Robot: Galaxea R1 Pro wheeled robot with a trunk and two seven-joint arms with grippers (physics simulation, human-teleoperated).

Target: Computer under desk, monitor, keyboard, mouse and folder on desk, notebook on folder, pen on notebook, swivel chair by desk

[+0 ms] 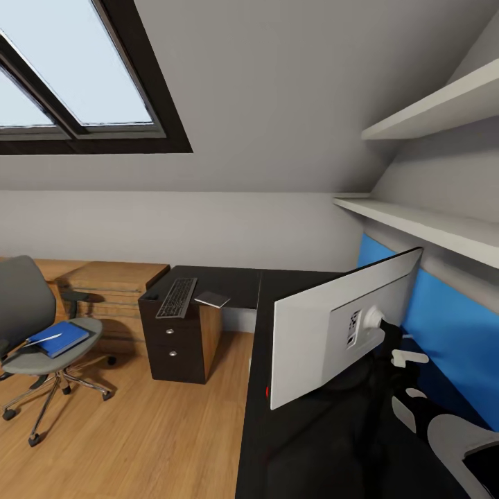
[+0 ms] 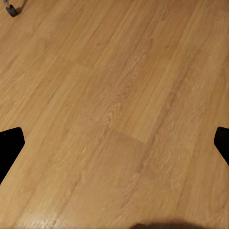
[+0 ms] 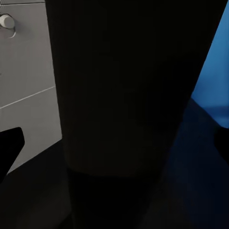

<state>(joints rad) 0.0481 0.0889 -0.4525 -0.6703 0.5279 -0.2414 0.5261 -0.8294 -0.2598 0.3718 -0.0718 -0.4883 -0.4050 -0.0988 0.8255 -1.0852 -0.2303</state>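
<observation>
Two arms, two different scenes. Right gripper [image 3: 114, 143]: the right wrist view looks straight at the monitor stand [image 3: 124, 95], a broad dark column very close ahead, with the grey back of the monitor [image 3: 26, 86] to one side and the blue wall panel [image 3: 214, 62] to the other. One dark fingertip [image 3: 9, 145] shows at the frame edge; the other blends into the dark, so I cannot tell how wide the jaws stand or whether they touch the stand.

In the head view the monitor [image 1: 333, 326] stands on the black desk [image 1: 305, 443], its back toward the camera, and the right arm [image 1: 430, 409] reaches in behind it near the stand.

Left gripper [image 2: 114, 143]: jaws spread wide, fingertips [image 2: 9, 143] at opposite frame edges, nothing between them, wooden floor [image 2: 119, 109] below.

The keyboard [image 1: 177, 296] lies on the far wing of the desk above the drawer unit [image 1: 180, 343], with a flat grey item [image 1: 212, 299] just beside it. The swivel chair [image 1: 38, 333] stands well apart from the desk on the floor, blue folder [image 1: 61, 338] on its seat with a thin white item lying across it.
</observation>
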